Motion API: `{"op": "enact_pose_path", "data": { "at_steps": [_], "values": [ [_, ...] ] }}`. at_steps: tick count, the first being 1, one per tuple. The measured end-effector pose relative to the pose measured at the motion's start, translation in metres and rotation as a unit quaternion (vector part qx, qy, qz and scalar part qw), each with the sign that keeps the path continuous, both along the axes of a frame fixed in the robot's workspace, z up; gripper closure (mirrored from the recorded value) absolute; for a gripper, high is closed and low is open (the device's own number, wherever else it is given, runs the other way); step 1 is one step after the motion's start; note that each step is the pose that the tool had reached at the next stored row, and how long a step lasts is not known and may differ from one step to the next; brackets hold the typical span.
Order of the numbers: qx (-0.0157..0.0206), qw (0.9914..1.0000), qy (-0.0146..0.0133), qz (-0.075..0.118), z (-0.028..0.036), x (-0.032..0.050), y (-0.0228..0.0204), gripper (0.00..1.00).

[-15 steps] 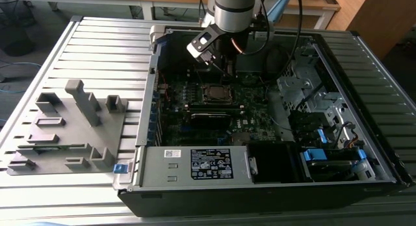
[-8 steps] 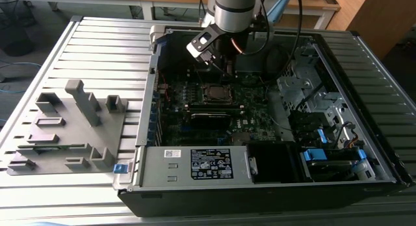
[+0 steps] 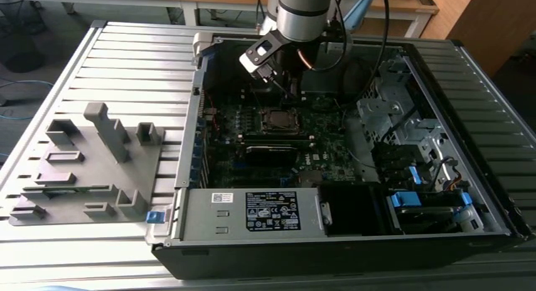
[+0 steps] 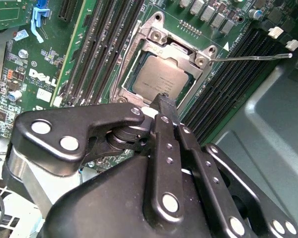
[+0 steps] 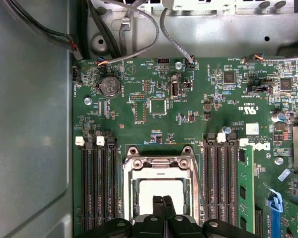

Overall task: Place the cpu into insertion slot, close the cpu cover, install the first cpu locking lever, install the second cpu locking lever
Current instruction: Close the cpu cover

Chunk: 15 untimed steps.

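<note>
- 1 gripper (image 5: 163, 199) hangs low over the socket of the motherboard (image 5: 213, 106). Its 2 fingers are pressed together with nothing between them, and the tips (image 4: 163, 98) sit just above the chip's edge.
- 1 cpu (image 4: 159, 77) lies flat in the socket, its dull silver top facing up.
- 1 cpu cover (image 5: 159, 161) lies down around the cpu, which shows through its square opening.
- 1 locking lever (image 4: 253, 57), a thin metal rod, juts from a socket corner out across the memory slots.
- 2 banks of memory slots (image 5: 97, 188) flank the socket, 1 on each side.
- 1 coin battery (image 5: 110, 86) sits further up the board.
- In the exterior view, 1 open computer case (image 3: 188, 147) rests on a slatted table (image 3: 125, 52), with 1 grey fixture tray (image 3: 92, 172) to the exterior view's left.
</note>
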<state>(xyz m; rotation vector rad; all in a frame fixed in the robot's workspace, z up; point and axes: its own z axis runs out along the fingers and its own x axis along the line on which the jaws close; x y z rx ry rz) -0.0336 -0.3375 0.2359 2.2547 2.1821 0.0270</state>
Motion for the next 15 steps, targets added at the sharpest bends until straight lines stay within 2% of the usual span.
{"op": "enact_pose_path", "data": {
  "at_steps": [9, 15],
  "values": [
    [0.0000, 1.00000, 0.0000, 0.001, 0.0000, 0.0000, 0.0000, 0.89],
    [0.0000, 0.99996, 0.0000, 0.008, 0.0000, 0.0000, 0.0000, 0.89]
  ]
}}
